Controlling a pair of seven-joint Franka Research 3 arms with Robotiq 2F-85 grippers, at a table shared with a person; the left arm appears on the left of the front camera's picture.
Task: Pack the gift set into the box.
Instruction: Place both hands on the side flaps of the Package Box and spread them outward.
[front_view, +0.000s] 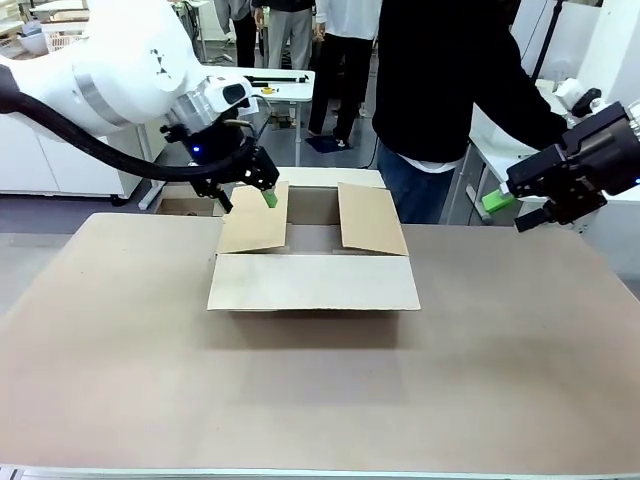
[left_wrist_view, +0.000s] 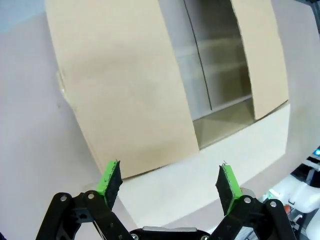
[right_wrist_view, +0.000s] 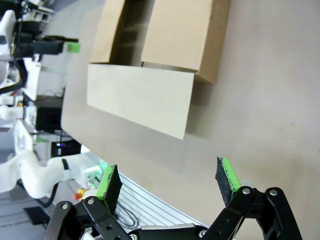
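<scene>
**Operator:** Where's the box?

**Spotter:** Start nearest you. The tabletop (front_view: 500, 380) in front of you is bare brown board. Your box (front_view: 300, 262) sits near the middle of it, top open. Its front flap (front_view: 313, 283) is folded out towards you and lies nearly flat. Behind that, the left flap (front_view: 253, 218) and the right flap (front_view: 372, 218) stand tilted on either side of the opening.

**Operator:** And my 2 claws?

**Spotter:** Your left claw (front_view: 262, 192) is at the top edge of the left flap. It is spread wide with nothing between its pads, and your left wrist view looks down over that flap. I can't tell whether it touches the cardboard. Your right claw (front_view: 512, 210) hangs raised by the tabletop's far right corner, well apart from the box. It is also wide and holds nothing.

**Operator:** Anything farther back?

**Spotter:** A person (front_view: 450, 80) in a black top stands at the far side, just behind the box.
</scene>
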